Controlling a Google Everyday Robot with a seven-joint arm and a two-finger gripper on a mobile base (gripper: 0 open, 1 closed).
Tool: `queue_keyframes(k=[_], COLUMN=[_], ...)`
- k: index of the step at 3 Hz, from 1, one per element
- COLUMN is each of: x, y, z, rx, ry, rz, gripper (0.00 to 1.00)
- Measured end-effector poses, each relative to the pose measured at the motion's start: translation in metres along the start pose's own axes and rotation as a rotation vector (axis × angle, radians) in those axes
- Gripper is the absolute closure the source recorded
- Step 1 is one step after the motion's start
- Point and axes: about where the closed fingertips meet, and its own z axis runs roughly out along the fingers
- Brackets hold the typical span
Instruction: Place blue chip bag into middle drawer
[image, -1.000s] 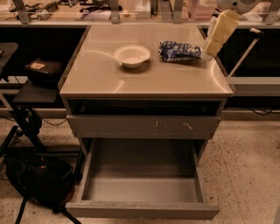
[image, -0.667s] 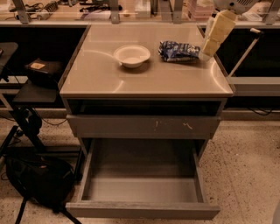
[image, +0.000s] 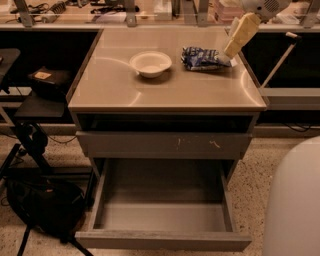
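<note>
We log a round white bowl (image: 150, 63) on the tan cabinet top (image: 125, 92) — beneath, a shallow grey drawer front with pale scratches (image: 165, 145). Black fabric bag (image: 47, 205) on the speckled floor (image: 252, 182), left.

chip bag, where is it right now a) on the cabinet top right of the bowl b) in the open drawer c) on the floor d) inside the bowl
A: the chip bag lies on the cabinet top, right of the bowl, with the gripper well above the cabinet top.
</note>
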Motion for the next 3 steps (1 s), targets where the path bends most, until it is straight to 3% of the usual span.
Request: queue_keyframes(k=[1, 2, 3], x=[0.008, 0.0, 0.007], y=[-0.037, -0.08, -0.083], z=[0.01, -0.004, -0.007], rx=[0.074, 0.232, 0.25], ry=[-0.06, 0.003, 0.037], rz=[0.045, 0.086, 0.094], gripper=[0.0, 0.0, 0.0])
